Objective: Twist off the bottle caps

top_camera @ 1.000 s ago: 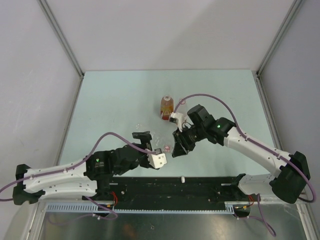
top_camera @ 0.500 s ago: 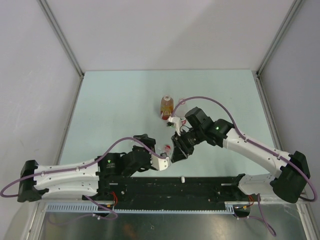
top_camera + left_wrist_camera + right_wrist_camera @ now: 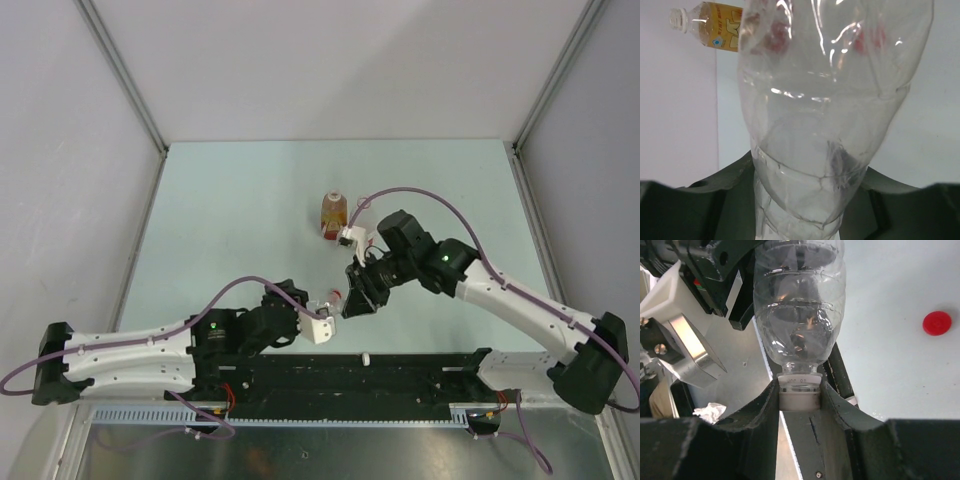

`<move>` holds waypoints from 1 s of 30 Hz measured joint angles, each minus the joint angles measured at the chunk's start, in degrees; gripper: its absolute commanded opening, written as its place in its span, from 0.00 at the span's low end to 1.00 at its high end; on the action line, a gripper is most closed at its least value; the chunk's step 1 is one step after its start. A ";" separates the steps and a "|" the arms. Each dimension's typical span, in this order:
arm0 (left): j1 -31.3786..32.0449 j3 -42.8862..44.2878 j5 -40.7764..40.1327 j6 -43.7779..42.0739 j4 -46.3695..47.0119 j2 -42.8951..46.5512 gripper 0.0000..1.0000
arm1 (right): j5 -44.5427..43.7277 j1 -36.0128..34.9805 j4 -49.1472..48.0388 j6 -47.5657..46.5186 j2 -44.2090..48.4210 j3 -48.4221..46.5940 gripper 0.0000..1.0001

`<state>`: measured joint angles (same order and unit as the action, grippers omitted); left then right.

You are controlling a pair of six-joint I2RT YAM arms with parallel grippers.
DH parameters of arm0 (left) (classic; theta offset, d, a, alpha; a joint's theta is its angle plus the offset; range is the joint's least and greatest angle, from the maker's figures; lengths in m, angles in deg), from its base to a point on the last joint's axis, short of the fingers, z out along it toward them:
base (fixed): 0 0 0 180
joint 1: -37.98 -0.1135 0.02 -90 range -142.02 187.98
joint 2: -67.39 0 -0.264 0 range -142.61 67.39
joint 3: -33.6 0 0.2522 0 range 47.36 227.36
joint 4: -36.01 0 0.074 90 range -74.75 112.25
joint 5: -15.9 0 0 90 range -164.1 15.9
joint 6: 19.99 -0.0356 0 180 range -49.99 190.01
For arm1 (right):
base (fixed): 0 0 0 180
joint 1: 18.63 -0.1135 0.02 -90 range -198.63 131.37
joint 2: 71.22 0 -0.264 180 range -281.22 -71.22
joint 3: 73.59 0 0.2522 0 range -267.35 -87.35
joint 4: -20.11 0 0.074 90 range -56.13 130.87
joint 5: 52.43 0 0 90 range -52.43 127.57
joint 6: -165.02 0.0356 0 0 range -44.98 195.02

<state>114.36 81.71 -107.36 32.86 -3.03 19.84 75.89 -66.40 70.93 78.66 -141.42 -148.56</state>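
Observation:
A plain clear bottle (image 3: 799, 305) hangs above the table between my two grippers. My right gripper (image 3: 799, 399) is shut on its white cap (image 3: 799, 401), with the neck pointing at the wrist. My left gripper (image 3: 805, 200) is shut on the bottle's other end (image 3: 830, 100), a finger pressing each side. In the top view the left gripper (image 3: 318, 313) and the right gripper (image 3: 356, 297) face each other near the table's front middle. An amber bottle (image 3: 333, 213) lies further back, its neck (image 3: 680, 17) bare. A loose red cap (image 3: 936, 322) lies on the table.
A small white cap (image 3: 367, 357) rests on the black rail (image 3: 420, 370) at the table's near edge. Grey walls close off the left, back and right sides. The right arm's purple cable (image 3: 420, 195) loops over the area beside the amber bottle.
My left gripper has moved down to the clear bottle and gone from open to shut on its base. The right gripper has kept its hold on the cap.

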 measured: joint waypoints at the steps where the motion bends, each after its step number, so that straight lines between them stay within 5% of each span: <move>1: 0.00 0.00 0.04 0.55 0.46 0.00 0.38 | -0.66 0.02 -0.17 0.22 0.81 0.00 0.37; 18: -0.04 4.13 6.03 15.78 0.59 -1.05 0.46 | -13.20 3.17 -15.67 6.01 17.49 -1.18 0.96; 30: -1.01 3.56 17.77 33.44 14.05 2.16 0.44 | -18.45 3.39 -17.38 8.92 19.96 -1.18 0.99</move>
<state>113.35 85.27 -89.59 66.30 11.03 22.00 57.45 -63.01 53.55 87.58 -121.46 -149.74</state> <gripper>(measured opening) 0.543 0.992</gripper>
